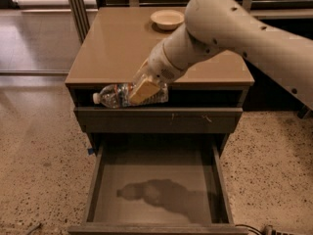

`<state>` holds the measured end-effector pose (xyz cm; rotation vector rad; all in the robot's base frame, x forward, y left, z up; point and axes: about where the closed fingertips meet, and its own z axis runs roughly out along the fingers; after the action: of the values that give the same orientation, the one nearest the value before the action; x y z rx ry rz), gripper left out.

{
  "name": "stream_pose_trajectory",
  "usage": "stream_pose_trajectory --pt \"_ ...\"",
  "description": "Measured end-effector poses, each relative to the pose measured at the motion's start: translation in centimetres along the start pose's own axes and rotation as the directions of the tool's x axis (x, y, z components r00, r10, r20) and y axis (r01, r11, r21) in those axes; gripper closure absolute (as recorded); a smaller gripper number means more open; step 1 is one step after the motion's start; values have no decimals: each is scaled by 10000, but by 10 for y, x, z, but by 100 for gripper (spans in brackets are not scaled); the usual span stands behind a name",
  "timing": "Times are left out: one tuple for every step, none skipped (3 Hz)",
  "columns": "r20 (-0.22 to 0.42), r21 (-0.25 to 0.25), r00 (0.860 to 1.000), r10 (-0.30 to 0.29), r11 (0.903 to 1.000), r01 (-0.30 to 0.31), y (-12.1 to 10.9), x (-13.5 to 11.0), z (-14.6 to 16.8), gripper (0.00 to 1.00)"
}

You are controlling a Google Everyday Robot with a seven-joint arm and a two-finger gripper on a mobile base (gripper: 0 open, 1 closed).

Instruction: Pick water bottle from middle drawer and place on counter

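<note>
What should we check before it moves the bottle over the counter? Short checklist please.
1. Grip: gripper shut on the water bottle, in front of the cabinet: ok.
2. Bottle out of the middle drawer: ok.
3. Height: bottle appears level with the counter front edge, not above it: not ok, likely needs more lift.
4. Landing spot: bowl sits at the far edge, away from the near part: ok.
5. Bottle pose: lying sideways, cap to the left; whether it would roll when released: cannot tell.
</note>
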<state>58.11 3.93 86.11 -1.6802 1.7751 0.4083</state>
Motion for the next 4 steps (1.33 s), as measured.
stream_pose_trajectory --pt "371 494 9991 -196 9986 178 -21 -22 -25 100" --pt "371 494 9991 -196 9986 178 -21 -22 -25 100" --pt "273 694 9983 -518 9963 498 -33 -27 -29 100" --pt "116 1377 9930 -1172 9838 1145 -92 -30 -44 100"
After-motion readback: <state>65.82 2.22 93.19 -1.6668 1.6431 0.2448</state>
